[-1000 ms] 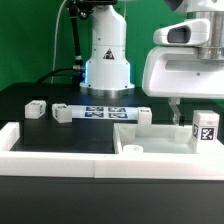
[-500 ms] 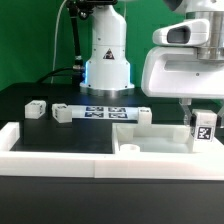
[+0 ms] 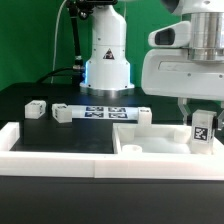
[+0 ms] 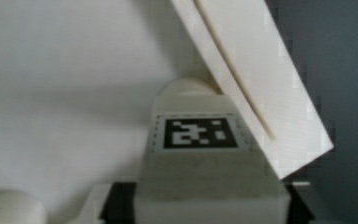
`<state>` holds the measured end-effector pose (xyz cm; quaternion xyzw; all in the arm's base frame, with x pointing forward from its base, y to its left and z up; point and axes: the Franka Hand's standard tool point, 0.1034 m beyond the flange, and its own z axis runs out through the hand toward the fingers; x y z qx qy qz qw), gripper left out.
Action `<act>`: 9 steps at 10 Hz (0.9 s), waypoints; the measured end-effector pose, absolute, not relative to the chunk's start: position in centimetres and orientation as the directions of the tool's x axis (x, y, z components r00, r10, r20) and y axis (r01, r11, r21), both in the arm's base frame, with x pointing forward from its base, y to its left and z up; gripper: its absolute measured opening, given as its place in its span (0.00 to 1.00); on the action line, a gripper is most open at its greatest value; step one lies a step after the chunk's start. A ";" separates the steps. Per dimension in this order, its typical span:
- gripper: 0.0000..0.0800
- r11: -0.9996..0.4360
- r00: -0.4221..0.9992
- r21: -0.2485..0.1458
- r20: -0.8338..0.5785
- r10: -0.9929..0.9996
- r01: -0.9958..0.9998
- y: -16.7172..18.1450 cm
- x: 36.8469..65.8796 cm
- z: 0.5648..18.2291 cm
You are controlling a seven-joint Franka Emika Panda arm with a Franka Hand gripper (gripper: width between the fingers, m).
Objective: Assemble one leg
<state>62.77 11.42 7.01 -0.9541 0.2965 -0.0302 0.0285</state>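
While the black counter [image 3: 40, 130] fills most of the exterior view, a raised white rail [image 3: 60, 143] runs along its near edge and turns up at the near corner on the exterior view's left. The arm's white base [image 3: 107, 62] stands at the far edge, in front of a green backdrop. Toward the near corner on the exterior view's right lies the big flat white panel [image 3: 150, 142], with a small round hole showing close to its near edge. Above that panel hangs the bulky white wrist housing [image 3: 190, 70] of the arm, and below it the tool [image 3: 203, 124] holds the leg [image 3: 203, 128] upright, its black-and-white tag facing the camera; whether the leg's lower end touches the panel cannot be told. In the wrist view the leg [image 4: 202, 150] sits between the dark fingers [image 4: 121, 198] at its sides, its tag plain to read, with the panel [image 4: 69, 90] white behind it and a raised white edge [image 4: 265, 80] running slantwise past the leg. Near the middle of the counter lies the long white bar [image 3: 100, 112] with printed tags. Well apart, toward the edge on the exterior view's left, rests a small white block [image 3: 36, 108]
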 end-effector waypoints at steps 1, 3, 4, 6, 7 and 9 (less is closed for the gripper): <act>0.36 -0.713 0.714 -0.100 0.030 -0.699 -0.694 11.3 62.7 7.0; 0.36 -0.544 0.547 -0.111 0.004 -0.837 -0.832 11.2 62.6 6.9; 0.36 -0.422 0.426 -0.119 -0.011 -0.905 -0.899 11.3 62.5 6.9; 0.36 -0.210 0.215 -0.112 -0.031 -0.976 -0.971 11.5 62.4 6.9; 0.36 -0.124 0.130 -0.110 -0.053 -0.990 -0.986 11.5 62.4 6.9; 0.36 0.032 -0.022 -0.101 -0.095 -0.995 -0.994 11.5 62.3 6.8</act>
